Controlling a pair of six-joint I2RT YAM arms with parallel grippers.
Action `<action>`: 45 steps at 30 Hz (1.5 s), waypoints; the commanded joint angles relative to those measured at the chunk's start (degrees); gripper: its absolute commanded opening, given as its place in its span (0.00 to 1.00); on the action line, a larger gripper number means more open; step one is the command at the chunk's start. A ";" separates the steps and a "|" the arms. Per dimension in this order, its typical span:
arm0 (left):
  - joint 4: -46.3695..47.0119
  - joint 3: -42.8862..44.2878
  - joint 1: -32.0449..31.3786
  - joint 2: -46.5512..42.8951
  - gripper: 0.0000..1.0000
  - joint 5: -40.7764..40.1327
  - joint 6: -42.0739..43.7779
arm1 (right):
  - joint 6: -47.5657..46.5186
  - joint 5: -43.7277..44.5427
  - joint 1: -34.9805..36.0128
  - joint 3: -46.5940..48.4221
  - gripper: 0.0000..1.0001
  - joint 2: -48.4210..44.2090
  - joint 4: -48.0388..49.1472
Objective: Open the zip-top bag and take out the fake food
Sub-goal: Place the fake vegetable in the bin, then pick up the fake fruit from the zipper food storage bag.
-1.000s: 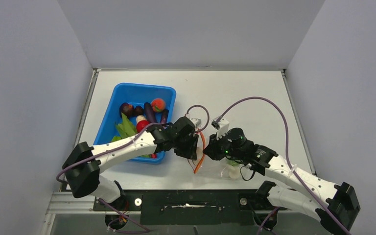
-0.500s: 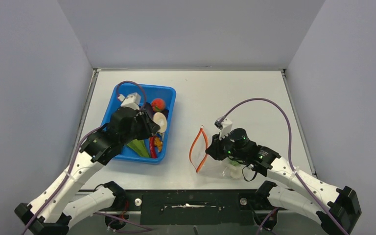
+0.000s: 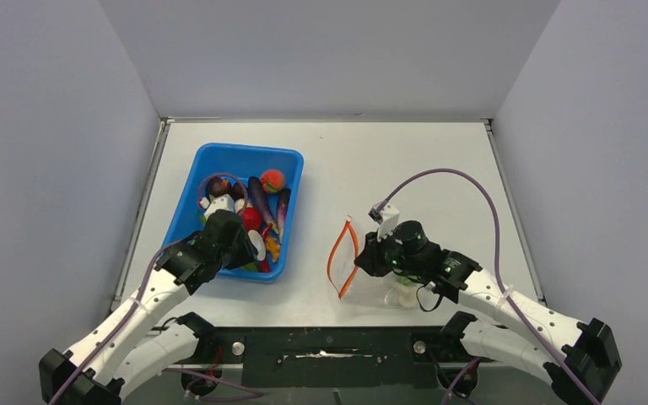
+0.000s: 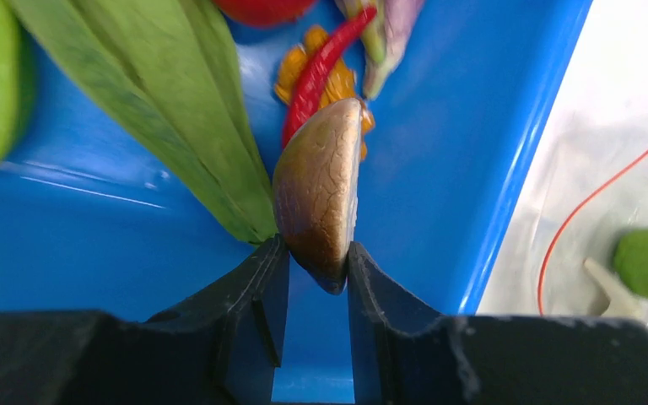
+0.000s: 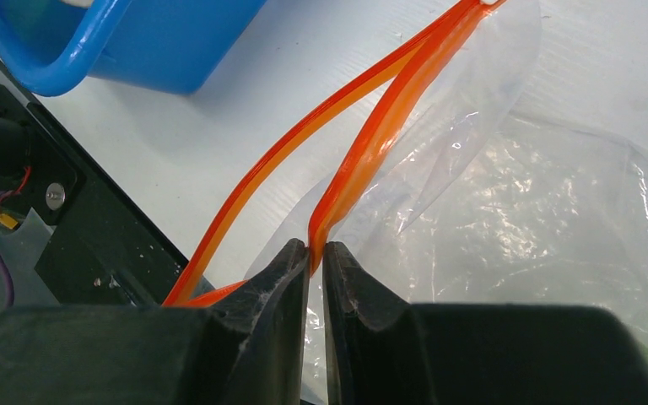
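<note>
The left fingers (image 3: 251, 245) are closed on a brown toy mushroom cap (image 4: 319, 190), pinching its lower end from both sides. They hold it inside the blue tub (image 3: 219, 158), over the floor near the wall that faces the bag. Just beside the cap lie long green pods (image 4: 177, 110), and beyond it a red chilli (image 4: 325, 72) lies across an orange piece (image 4: 337, 80). The overhead view also shows a red round fruit (image 3: 249, 218), a purple aubergine (image 3: 259, 194) and an orange-pink peach (image 3: 272, 180) in the tub. The bag (image 5: 515, 228) lies on the table (image 3: 405, 160), to the right of the tub and apart from it, near the front edge. The right fingers (image 5: 315, 253) are almost shut, nipping one side of the bag's orange zipper strip (image 5: 388, 126). The other side bows away, so the mouth gapes in a loop. Inside the bag sit a green bumpy ball (image 4: 645, 261) and a white toy (image 4: 607, 283)
</note>
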 commanded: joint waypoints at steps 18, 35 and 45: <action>15.61 3.99 0.28 -4.70 0.60 12.90 3.48 | -0.59 0.49 -0.59 1.33 0.15 -0.26 1.39; 35.40 7.66 -15.46 19.57 0.41 20.13 1.14 | 2.28 -0.59 -0.73 1.42 0.15 -7.53 4.62; 41.81 11.21 -17.67 29.06 0.38 25.98 -1.17 | 2.95 -2.60 -0.73 0.27 0.15 -10.89 7.23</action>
